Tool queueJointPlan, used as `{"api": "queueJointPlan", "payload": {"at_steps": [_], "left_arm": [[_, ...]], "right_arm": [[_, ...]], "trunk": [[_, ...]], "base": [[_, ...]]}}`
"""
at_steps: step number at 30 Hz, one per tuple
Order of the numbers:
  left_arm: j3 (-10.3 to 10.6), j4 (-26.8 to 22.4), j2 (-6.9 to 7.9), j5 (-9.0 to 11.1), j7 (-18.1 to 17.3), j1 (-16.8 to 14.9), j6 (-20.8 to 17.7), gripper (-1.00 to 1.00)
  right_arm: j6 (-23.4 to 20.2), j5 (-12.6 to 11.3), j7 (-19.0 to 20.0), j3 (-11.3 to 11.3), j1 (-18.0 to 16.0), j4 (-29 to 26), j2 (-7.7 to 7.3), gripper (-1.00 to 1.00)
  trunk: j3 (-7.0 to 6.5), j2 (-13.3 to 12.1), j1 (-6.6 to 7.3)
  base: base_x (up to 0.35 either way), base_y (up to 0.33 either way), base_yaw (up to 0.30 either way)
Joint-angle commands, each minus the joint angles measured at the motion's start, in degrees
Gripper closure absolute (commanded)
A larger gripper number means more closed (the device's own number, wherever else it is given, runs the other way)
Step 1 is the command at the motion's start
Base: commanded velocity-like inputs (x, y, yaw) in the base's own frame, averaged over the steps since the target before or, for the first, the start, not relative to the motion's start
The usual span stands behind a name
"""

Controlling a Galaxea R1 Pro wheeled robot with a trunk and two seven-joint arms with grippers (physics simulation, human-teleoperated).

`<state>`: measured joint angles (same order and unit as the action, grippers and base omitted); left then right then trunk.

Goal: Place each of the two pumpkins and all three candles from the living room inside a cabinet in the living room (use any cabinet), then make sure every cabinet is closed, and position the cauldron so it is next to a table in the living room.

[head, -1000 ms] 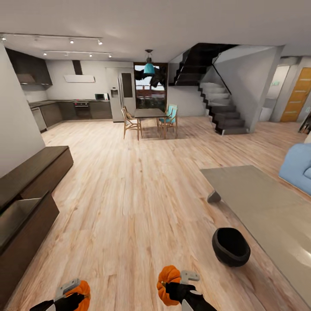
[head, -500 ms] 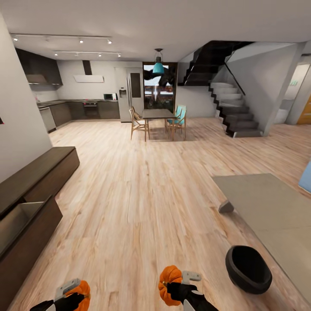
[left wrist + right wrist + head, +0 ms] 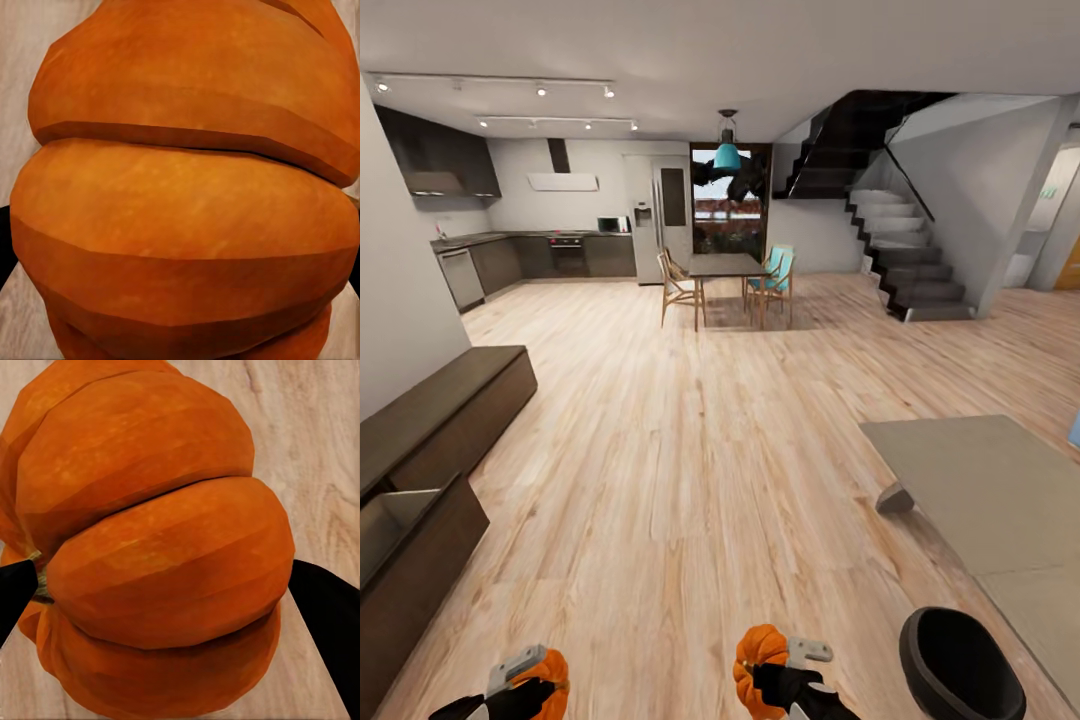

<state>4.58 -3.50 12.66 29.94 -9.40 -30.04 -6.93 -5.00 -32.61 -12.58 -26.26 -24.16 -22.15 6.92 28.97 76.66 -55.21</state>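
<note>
Low in the head view, my left gripper (image 3: 532,684) is shut on one ribbed orange pumpkin (image 3: 550,668), and my right gripper (image 3: 768,676) is shut on the other pumpkin (image 3: 758,655). Up close, the left pumpkin (image 3: 180,195) hides the fingers. The right pumpkin (image 3: 157,547) sits between black fingers (image 3: 326,619). The black cauldron (image 3: 960,668) stands on the floor just right of my right gripper. The dark brown cabinet (image 3: 445,415) runs along the left wall, with one drawer (image 3: 405,530) pulled open. A small grey leg stands under the low table's far left corner.
A low grey table stands at right. Wide wood floor stretches ahead to a dining table (image 3: 725,265) with chairs. A kitchen stands at the back left and a staircase (image 3: 910,260) at the back right.
The whole picture has shifted: the cauldron and low table now sit lower and further right, and the cabinet lies further left. Both grippers still hold their pumpkins in the same pose.
</note>
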Motion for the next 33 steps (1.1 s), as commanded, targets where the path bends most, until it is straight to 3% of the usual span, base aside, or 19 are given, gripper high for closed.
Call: {"api": "queueJointPlan", "payload": {"at_steps": [1, 18, 20, 24, 33], "left_arm": [[-0.10, -0.02, 0.00, 0.03, -0.01, -0.01, -0.01, 1.00], [-0.19, -0.02, 0.11, 0.03, -0.18, 0.04, -0.01, 1.00], [-0.24, -0.02, 0.19, 0.03, -0.18, 0.06, -0.06, 1.00], [-0.26, -0.02, 0.25, 0.03, -0.13, 0.04, -0.09, 1.00], [-0.16, -0.02, 0.20, 0.03, -0.07, 0.03, -0.02, 1.00]], "right_arm": [[0.04, -0.06, 0.10, 0.06, 0.00, -0.02, 0.01, 1.00], [-1.02, -0.33, -0.74, 0.57, -0.04, -0.09, 0.50, 1.00], [-3.54, -0.35, -3.85, 0.73, -0.60, -0.51, 0.82, 1.00], [-10.45, -0.47, -15.56, 1.01, -2.52, -1.33, 1.36, 1.00], [-9.39, -0.52, -16.54, 1.20, -2.68, -2.15, 1.21, 1.00]], "trunk": [[0.00, 0.00, 0.00], [0.00, 0.00, 0.00], [0.00, 0.00, 0.00], [0.00, 0.00, 0.00], [0.00, 0.00, 0.00]], "base": [[0.333, 0.000, 0.000], [0.333, 0.000, 0.000], [0.333, 0.000, 0.000], [0.333, 0.000, 0.000], [0.333, 0.001, 0.000]]}}
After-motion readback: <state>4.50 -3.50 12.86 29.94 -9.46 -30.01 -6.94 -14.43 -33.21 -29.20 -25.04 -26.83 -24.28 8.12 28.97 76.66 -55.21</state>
